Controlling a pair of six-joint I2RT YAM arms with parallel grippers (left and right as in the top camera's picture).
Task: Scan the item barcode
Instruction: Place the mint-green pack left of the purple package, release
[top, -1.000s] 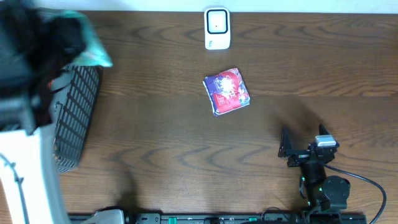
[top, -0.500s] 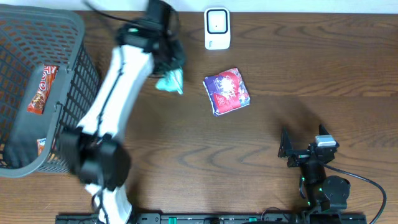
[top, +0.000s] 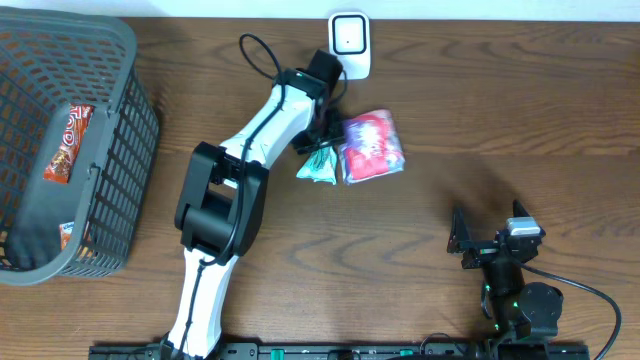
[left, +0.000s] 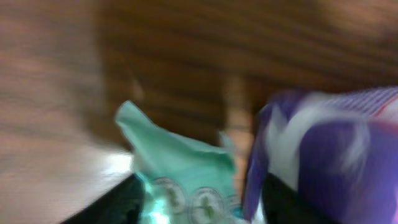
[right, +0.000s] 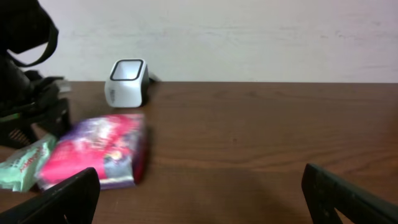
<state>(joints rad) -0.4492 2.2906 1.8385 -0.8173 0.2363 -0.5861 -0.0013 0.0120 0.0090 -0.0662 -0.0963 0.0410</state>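
Note:
A teal snack packet (top: 318, 165) lies on the table against the left edge of a purple and red packet (top: 372, 147). My left gripper (top: 325, 133) hovers just above them, a little in front of the white barcode scanner (top: 349, 45). The blurred left wrist view shows the teal packet (left: 180, 168) between the spread dark fingers (left: 112, 205) of my left gripper (left: 199, 208), with the purple packet (left: 336, 155) to its right. My right gripper (top: 488, 228) rests open and empty near the front right. Its view shows the scanner (right: 127, 81) and both packets far left.
A grey mesh basket (top: 120, 130) stands at the far left, with a red snack bar (top: 66, 142) inside. The left arm (top: 235, 170) stretches diagonally from the front edge up toward the scanner. A pale wall closes off the far side of the table.
My left arm has swung right from the basket with the teal packet, which now lies beside the purple packet. Its jaws have spread apart. The right arm has not moved.

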